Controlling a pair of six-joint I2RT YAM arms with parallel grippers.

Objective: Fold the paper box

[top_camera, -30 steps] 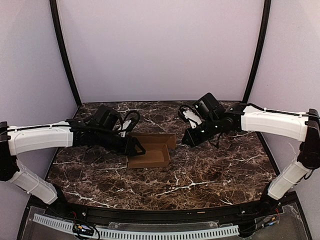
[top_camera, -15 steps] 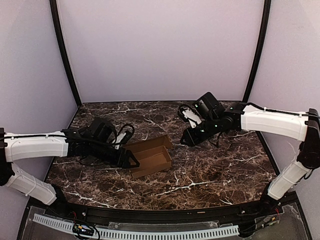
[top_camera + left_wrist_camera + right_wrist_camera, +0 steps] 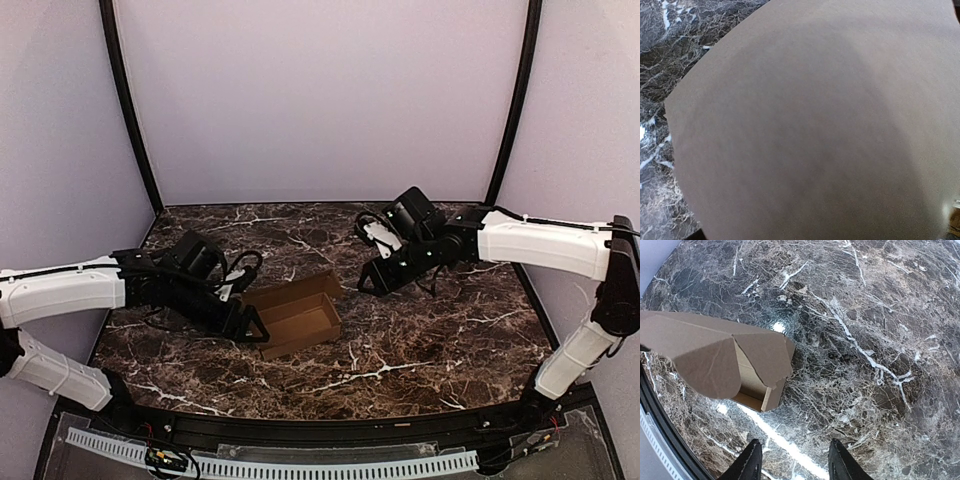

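Note:
The paper box (image 3: 300,315) is a brown cardboard carton, partly folded with its top open, lying askew on the marble table (image 3: 420,340). My left gripper (image 3: 252,330) is at the box's left end and is opening. Cardboard (image 3: 815,125) fills the left wrist view and hides the fingers. My right gripper (image 3: 368,283) is open and empty, hovering to the right of the box without touching it. In the right wrist view the box's end flaps (image 3: 725,357) lie ahead and to the left of the right gripper (image 3: 795,445).
Plain walls with black corner posts (image 3: 130,110) enclose the table on three sides. A black rail (image 3: 320,430) runs along the near edge. Bare marble (image 3: 880,350) lies under and right of the right gripper.
The left arm has pulled back toward the near left, and the box has turned and slid with it. The right gripper has barely moved.

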